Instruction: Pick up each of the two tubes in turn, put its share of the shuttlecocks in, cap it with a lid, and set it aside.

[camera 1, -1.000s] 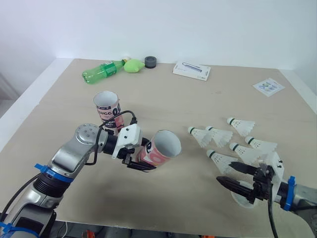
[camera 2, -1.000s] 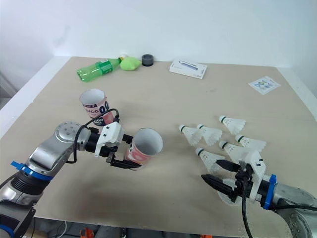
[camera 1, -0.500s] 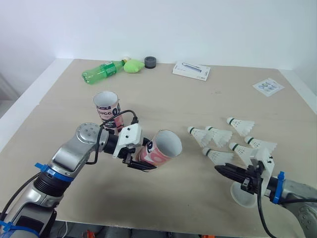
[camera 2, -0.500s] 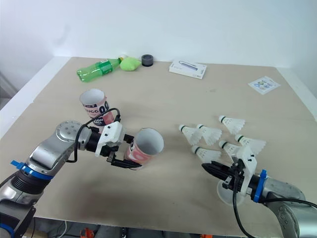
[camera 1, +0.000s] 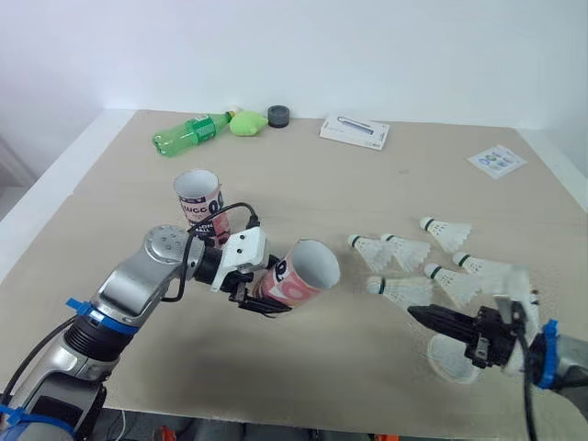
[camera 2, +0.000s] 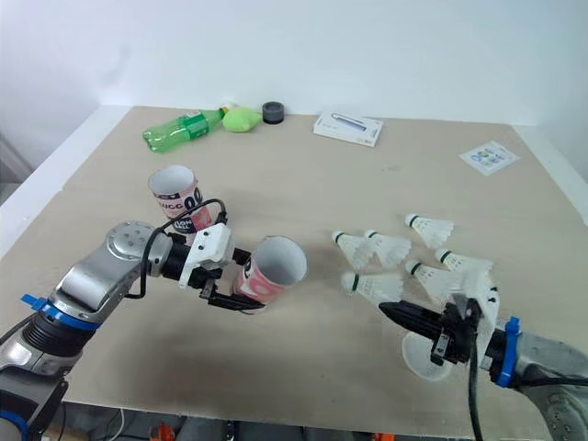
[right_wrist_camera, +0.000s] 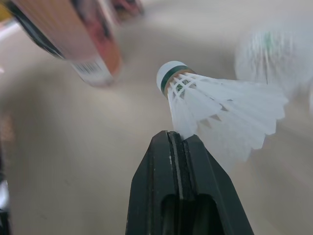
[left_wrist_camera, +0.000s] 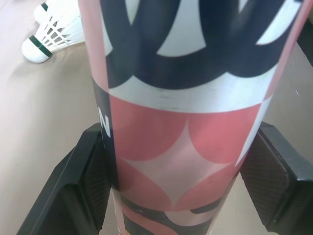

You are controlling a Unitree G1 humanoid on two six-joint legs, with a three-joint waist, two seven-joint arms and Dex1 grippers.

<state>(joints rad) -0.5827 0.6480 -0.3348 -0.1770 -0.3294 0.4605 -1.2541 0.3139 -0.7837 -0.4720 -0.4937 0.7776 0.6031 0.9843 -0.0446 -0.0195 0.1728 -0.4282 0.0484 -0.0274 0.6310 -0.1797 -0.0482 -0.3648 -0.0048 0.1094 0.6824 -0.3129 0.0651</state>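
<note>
The left arm reaches in from the desk's point(camera 1: 303, 184) front-left corner. Its left claw point(camera 1: 265, 296) is clamped round a tilted red-and-navy tube point(camera 1: 299, 280), whose open mouth faces the right edge. The right arm lies low by the front-right corner, its right claw point(camera 1: 415, 314) pinched shut on the skirt of one shuttlecock point(camera 1: 397, 290). Five loose shuttlecocks point(camera 1: 404, 250) lie just behind it, and a white lid point(camera 1: 450, 360) lies beneath the arm. The second tube point(camera 1: 198, 204) stands upright behind the left claw.
</note>
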